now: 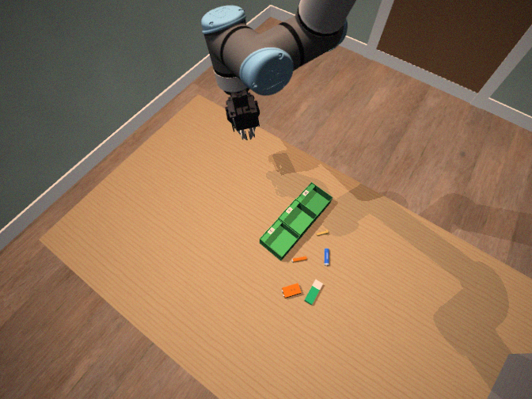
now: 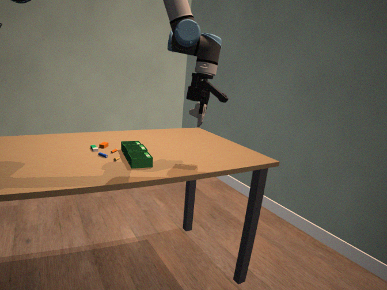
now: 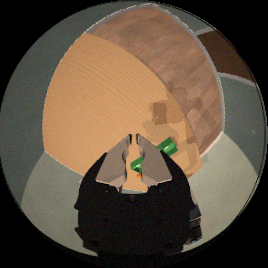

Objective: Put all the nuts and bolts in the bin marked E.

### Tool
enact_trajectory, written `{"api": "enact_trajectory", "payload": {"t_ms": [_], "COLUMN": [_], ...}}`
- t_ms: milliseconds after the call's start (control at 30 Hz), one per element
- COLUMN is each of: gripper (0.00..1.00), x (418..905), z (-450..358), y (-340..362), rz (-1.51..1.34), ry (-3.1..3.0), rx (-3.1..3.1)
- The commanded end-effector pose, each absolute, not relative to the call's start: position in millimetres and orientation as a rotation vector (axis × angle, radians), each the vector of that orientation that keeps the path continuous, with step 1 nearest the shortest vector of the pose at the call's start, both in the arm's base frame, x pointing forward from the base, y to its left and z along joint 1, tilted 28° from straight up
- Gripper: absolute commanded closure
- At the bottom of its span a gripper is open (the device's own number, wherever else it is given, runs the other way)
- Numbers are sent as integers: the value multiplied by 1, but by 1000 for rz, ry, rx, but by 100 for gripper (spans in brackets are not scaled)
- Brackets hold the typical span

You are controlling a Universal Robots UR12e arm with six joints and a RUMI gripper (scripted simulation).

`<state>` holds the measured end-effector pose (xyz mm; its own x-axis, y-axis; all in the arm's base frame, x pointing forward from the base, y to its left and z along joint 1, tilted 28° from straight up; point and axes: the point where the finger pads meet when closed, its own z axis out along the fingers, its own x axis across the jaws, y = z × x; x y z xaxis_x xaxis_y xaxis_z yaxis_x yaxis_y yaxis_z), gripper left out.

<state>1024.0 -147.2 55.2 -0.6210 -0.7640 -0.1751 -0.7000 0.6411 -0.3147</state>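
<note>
Green bins [image 1: 295, 221] are kept upright mid-worktop [image 1: 133, 239] beside scattered bolts [image 1: 322, 232], while the claw [image 1: 247, 135] is held clenched on nothing above the far edge.

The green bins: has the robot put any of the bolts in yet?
No. The green bins look empty from above. The yellow bolt and orange bolt lie on the table beside them. The gripper hangs high above the far table edge, fingers shut on nothing. All the picking and dropping is left.
</note>
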Motion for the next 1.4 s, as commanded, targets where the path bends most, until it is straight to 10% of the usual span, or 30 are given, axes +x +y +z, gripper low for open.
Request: {"api": "enact_trajectory", "payload": {"t_ms": [0,1367], "gripper": [96,96], "x": [1008,865], "z": [41,-41], "y": [-137,-59], "rz": [-339,-431], "ry": [2507,2264], "rx": [-1285,-1642]}}
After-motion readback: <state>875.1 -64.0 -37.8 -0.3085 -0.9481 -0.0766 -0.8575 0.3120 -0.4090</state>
